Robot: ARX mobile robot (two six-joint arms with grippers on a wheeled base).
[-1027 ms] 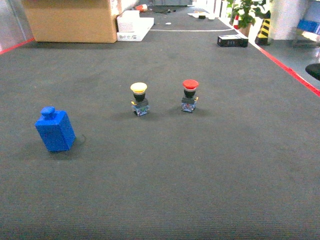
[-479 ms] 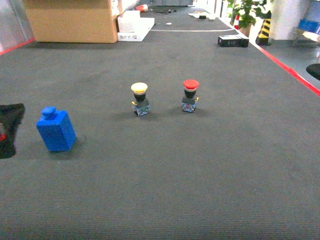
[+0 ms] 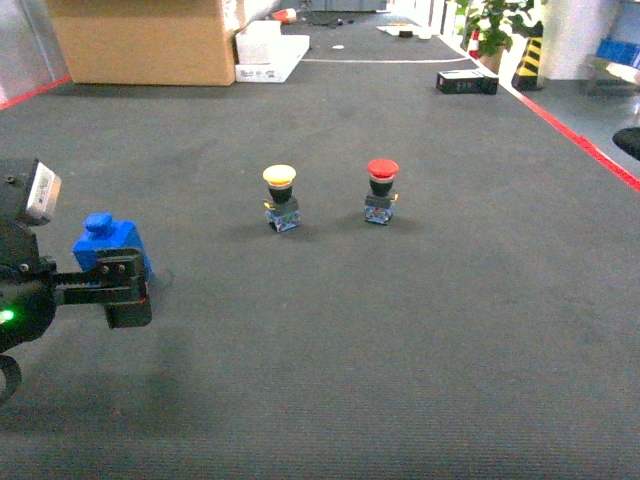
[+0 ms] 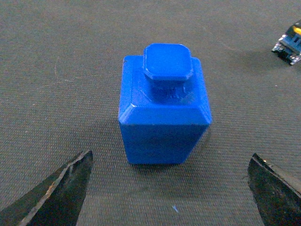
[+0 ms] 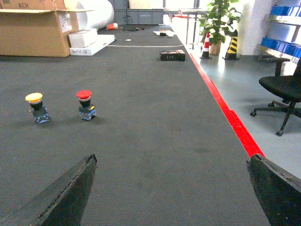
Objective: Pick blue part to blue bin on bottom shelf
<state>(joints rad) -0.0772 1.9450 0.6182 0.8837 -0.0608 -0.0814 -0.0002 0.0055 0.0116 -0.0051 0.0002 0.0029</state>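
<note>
A blue part (image 3: pixel 105 232), a block with a knob on top, stands upright on the dark carpet at the left. In the left wrist view the blue part (image 4: pixel 162 117) is just ahead of my left gripper (image 4: pixel 170 165), centred between the open fingers and touching neither. In the head view my left gripper (image 3: pixel 125 288) covers the part's lower side. My right gripper (image 5: pixel 172 160) hangs open over bare carpet and holds nothing. Blue bins (image 5: pixel 284 9) sit on a distant rack at the right; I cannot tell whether that is the bottom shelf.
Two push buttons stand mid-floor, yellow-capped (image 3: pixel 280 195) and red-capped (image 3: pixel 381 188). A cardboard box (image 3: pixel 140 40) and white boxes (image 3: pixel 268 50) are at the back left, a black box (image 3: pixel 466 82) at the back right. A red floor line (image 3: pixel 580 140) edges the carpet; an office chair (image 5: pixel 282 89) stands beyond it.
My left arm has come into the head view from the left edge and now reaches the blue part with its fingers spread. The part and both buttons have not moved.
</note>
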